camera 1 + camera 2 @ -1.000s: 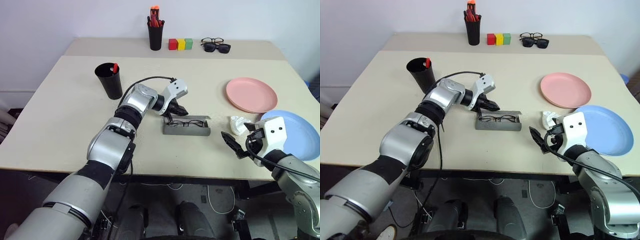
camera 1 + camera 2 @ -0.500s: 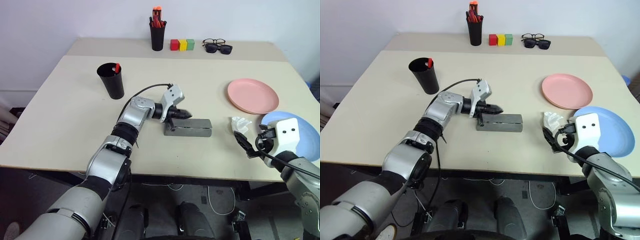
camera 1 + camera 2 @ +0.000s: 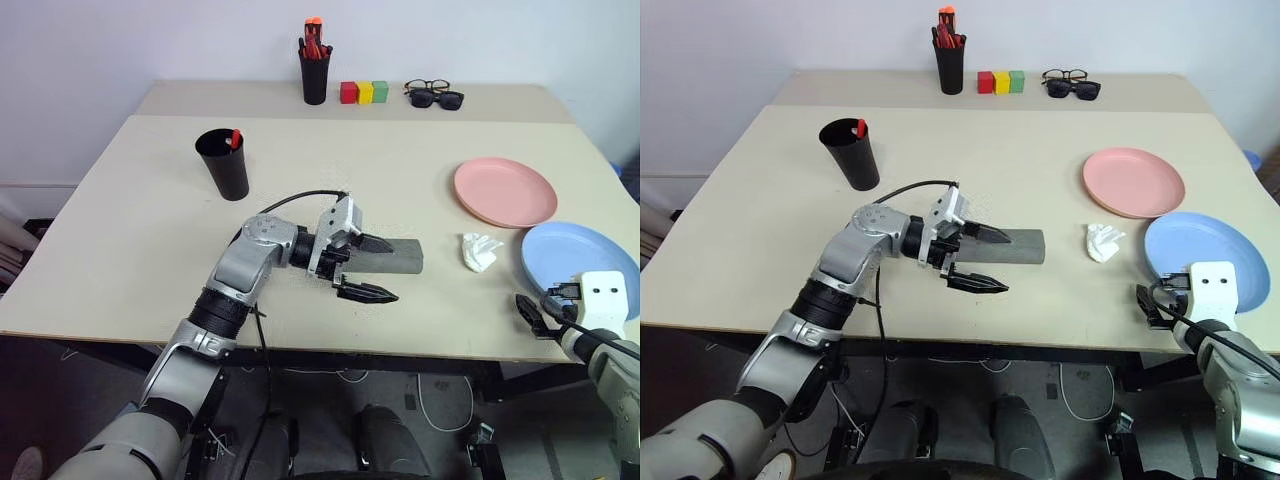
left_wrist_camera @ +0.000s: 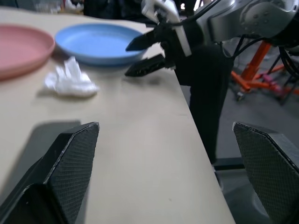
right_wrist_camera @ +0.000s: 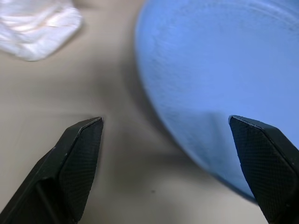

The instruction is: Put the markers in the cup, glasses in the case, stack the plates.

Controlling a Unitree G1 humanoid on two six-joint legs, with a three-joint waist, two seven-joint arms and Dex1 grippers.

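Note:
The grey case (image 3: 402, 258) lies shut in the middle of the table, so the glasses are hidden. My left gripper (image 3: 394, 270) is open, one finger over the case's near-left end and the other in front of it. A red-capped marker (image 3: 233, 137) stands in the black cup (image 3: 223, 165) at the back left. On the right, the pink plate (image 3: 504, 191) and the blue plate (image 3: 575, 255) lie side by side. My right gripper (image 3: 1145, 305) is open at the table's front edge, its fingers (image 5: 79, 154) spread before the blue plate's rim (image 5: 210, 70).
A crumpled white tissue (image 3: 478, 250) lies between the case and the blue plate. Along the back stand a black pen holder (image 3: 314, 75) with red pens, three coloured blocks (image 3: 362, 91), and spectacles with sunglasses (image 3: 433, 92).
The case went from open, with glasses inside, to shut. My left gripper opened and drew back toward the table's front. My right gripper moved right and down to the front edge by the blue plate.

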